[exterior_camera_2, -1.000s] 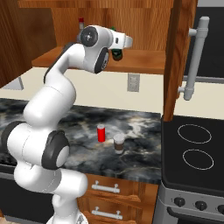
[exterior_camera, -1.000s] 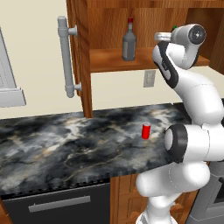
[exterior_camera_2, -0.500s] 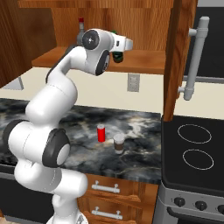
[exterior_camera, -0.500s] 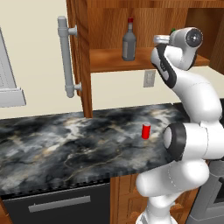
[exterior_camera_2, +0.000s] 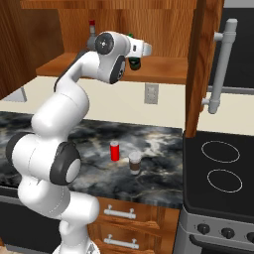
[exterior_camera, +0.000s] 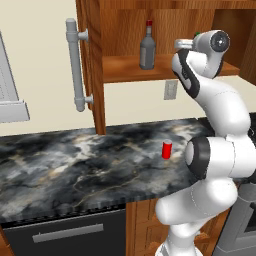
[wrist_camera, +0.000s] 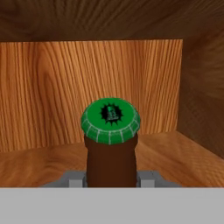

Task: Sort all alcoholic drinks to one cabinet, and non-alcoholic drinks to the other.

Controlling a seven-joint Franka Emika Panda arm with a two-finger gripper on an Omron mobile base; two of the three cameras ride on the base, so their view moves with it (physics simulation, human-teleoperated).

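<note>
Inside the open reddish-brown wall cabinet, my gripper is shut on the neck of the dark brown beer bottle, just below its green cap. From the right base view the gripper hangs just above the shelf with the beer bottle in it. The grey bottle with a red cap stands upright on the same shelf, to the left. On the marble counter stand the small red can and the dark cup with a pale lid.
The cabinet's left door stands open with its long grey bar handle; the right door with its own handle is also open. A black stove adjoins the counter on the right. A wall outlet sits under the shelf.
The hand with the beer bottle has shifted slightly inside the cabinet. The grey bottle, red can and cup have stayed put.
</note>
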